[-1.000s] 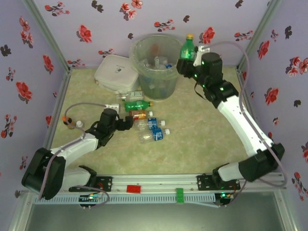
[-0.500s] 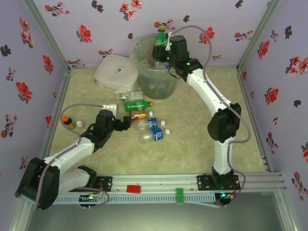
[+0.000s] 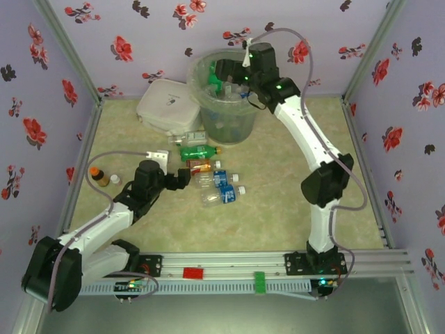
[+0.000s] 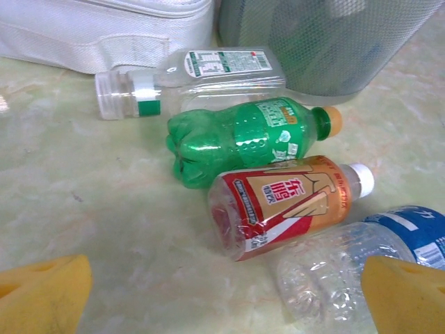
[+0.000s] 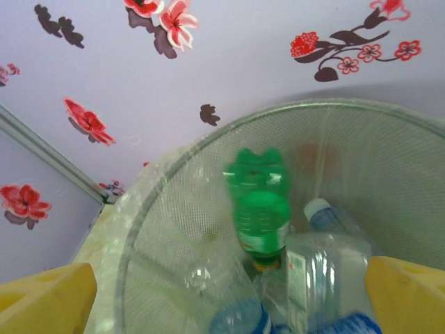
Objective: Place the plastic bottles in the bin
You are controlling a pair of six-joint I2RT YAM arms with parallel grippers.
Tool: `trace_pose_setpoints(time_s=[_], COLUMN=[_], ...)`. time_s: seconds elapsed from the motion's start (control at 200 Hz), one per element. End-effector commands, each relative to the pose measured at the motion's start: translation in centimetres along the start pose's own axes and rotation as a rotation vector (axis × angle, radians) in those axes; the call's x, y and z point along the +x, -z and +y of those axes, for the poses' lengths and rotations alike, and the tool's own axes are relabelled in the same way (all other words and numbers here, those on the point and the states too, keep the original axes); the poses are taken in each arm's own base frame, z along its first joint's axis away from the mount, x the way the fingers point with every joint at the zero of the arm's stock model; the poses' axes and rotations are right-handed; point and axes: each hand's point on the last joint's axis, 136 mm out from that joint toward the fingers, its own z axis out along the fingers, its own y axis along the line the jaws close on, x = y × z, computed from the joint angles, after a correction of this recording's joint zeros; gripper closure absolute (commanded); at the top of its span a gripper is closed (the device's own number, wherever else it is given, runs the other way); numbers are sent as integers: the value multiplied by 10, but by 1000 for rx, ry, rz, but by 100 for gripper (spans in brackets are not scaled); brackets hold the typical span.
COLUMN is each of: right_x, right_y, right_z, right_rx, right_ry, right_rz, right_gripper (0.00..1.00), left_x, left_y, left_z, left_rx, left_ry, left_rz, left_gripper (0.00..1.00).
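Observation:
My right gripper hangs open over the bin. Free of the yellow pads, a green bottle stands cap-down inside the bin among clear blue-labelled ones. My left gripper is open and low over the table, holding nothing. Just ahead of it lie an orange-red bottle, a green bottle, a clear white-labelled bottle and a clear blue-labelled bottle. One more clear bottle lies nearer.
A flat white lidded container sits left of the bin, touching the bottle cluster's far side. A small brown bottle with an orange cap stands by the left wall. Floral walls close in three sides.
The right arm swung left from beside the bin to above it and opened; the green bottle it held has dropped into the bin. The left arm shifted only slightly.

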Motion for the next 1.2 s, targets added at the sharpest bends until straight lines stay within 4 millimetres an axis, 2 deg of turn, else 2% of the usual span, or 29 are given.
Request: trace_pose_setpoints(time_s=[0.0,0.105,0.23,0.355,0.365,0.425,0.52,0.635,0.75,0.9,1.015,1.195], right_x=[-11,8,41,91,90,123,163,217,261,299,313,313], right_y=[55,89,128,160,163,173,191,199,205,205,200,193], right_z=[2,-10,-31,-57,-57,-74,-96,-118,-137,-147,-149,-144], right_rx=[18,43,89,143,141,181,231,277,329,337,328,301], right_ry=[34,35,12,-41,-44,-88,-157,-219,-266,-341,-379,-401], right_rz=[-40,-42,-38,11,4,36,61,132,193,243,257,256], right_gripper=[0,0,0,0,0,0,0,0,0,0,0,0], left_x=[-24,-29,-28,-22,-21,-16,-9,1,16,41,60,84], left_y=[3,1,2,6,7,8,10,14,19,24,26,15], left_z=[-21,-37,-62,-90,-92,-103,-117,-131,-140,-145,-147,-147], left_rx=[77,110,159,216,220,244,264,288,299,300,296,285], left_ry=[-2,-21,-83,-167,-175,-213,-244,-283,-317,-338,-360,-410], left_rz=[-60,-48,-8,29,32,57,102,166,244,339,406,491], left_gripper=[0,0,0,0,0,0,0,0,0,0,0,0])
